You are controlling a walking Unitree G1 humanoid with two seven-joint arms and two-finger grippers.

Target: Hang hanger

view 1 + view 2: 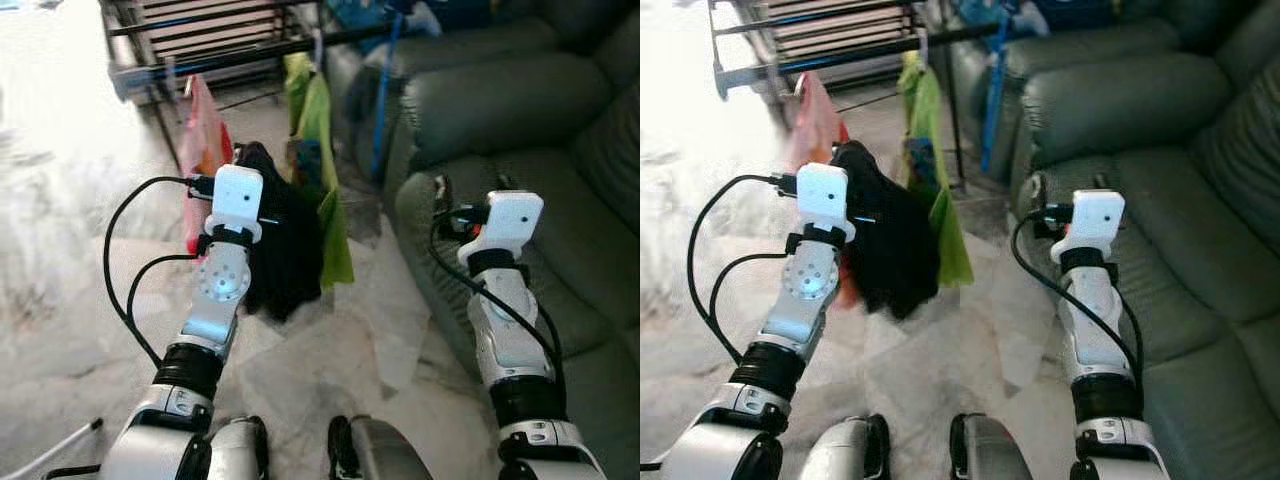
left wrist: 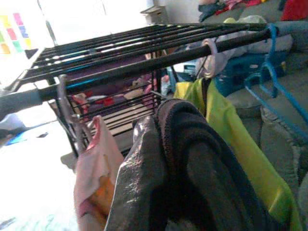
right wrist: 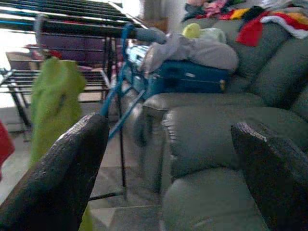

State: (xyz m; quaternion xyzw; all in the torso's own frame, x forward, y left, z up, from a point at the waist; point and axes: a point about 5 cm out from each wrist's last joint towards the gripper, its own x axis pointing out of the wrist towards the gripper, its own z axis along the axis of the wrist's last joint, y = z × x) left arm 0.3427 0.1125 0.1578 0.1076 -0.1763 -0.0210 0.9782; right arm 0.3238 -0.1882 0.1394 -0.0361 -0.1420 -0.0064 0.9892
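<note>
Left tool (image 1: 262, 215) was raised in front of the drying rack (image 2: 144, 65), its fingers (image 2: 144, 183) closed on a black garment (image 1: 285, 250). The task's hanger itself could not be made out; judged to be inside the garment, hidden by the cloth and the tool. The garment hung below the tool, apart from the rack's front rail and lower than it, so not yet hung.

On the rail: a pink garment (image 1: 205, 140) on a pale hook toward the robot's left, a green garment (image 1: 325, 150) on another hook, and an empty blue hanger (image 2: 269, 82) further right. The black garment sat between the pink and the green, near both. Judged that the gap on the rail between those two hooks was the intended spot.

Right tool (image 3: 173, 159) was held up with fingers spread wide and empty, pointed toward the grey-green sofa (image 1: 520, 110), probably kept clear of the work.

Next move would need a lift above the rail. Risk: snagging the neighbouring clothes.
</note>
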